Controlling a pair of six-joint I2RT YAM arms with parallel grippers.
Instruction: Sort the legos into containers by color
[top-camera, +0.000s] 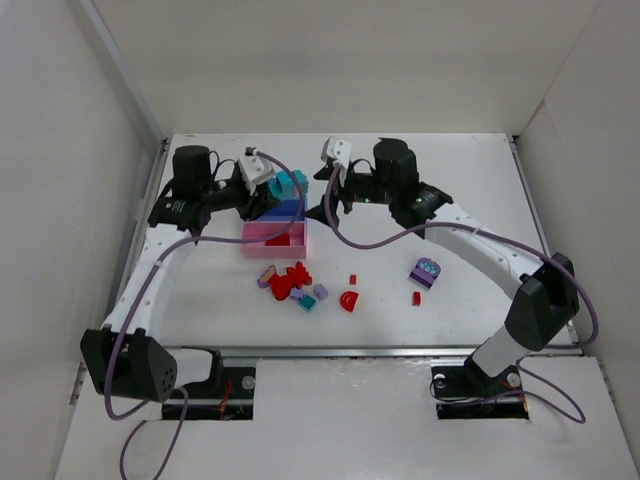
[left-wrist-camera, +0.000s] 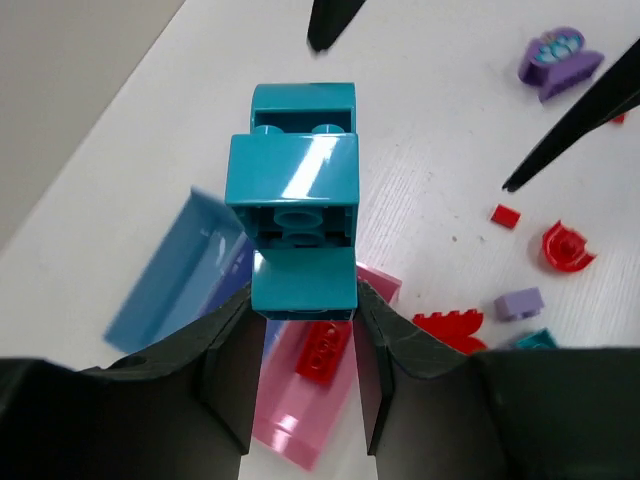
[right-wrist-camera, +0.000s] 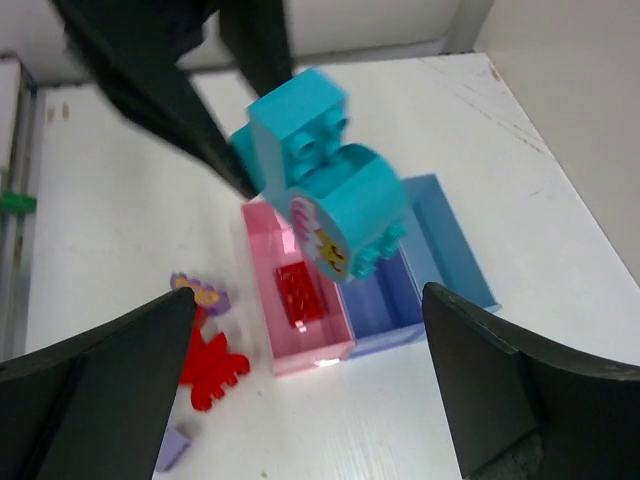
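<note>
Trouble looked likeliest at the release. The left hand (left-wrist-camera: 305, 318) was clamped on the lower end of a teal brick stack (left-wrist-camera: 300, 190). The stack was held in the air beyond the pink tray (right-wrist-camera: 300, 352), over the two compartments joined to that tray's far side. Only the bottom of the stack sat between the fingers (left-wrist-camera: 232, 345); the rest stuck out past them.

The stack seemed to be two pieces pressed together, one with a pale sticker. A knock or a sharp stop might have split them and dropped one half in the wrong place.

By colour it probably belonged in the light blue tray (right-wrist-camera: 447, 232), the compartment farthest from the pink tray. The purple-blue tray (right-wrist-camera: 388, 300) lay between the two. Letting go too soon would likely have put the stack in that middle compartment, or bounced it off a shared wall.

The right hand (right-wrist-camera: 310, 295) was spread wide and held nothing. It faced the trays from the pink tray's right side, close to the left hand. Its dark fingertips showed in the left wrist view, so the two hands could have clashed over the trays.

One red brick (right-wrist-camera: 299, 290) already lay inside the pink tray. More loose bricks (top-camera: 289, 281), red, lilac and teal, lay on the desk (top-camera: 200, 300) on the pink tray's near side and off to its right.
</note>
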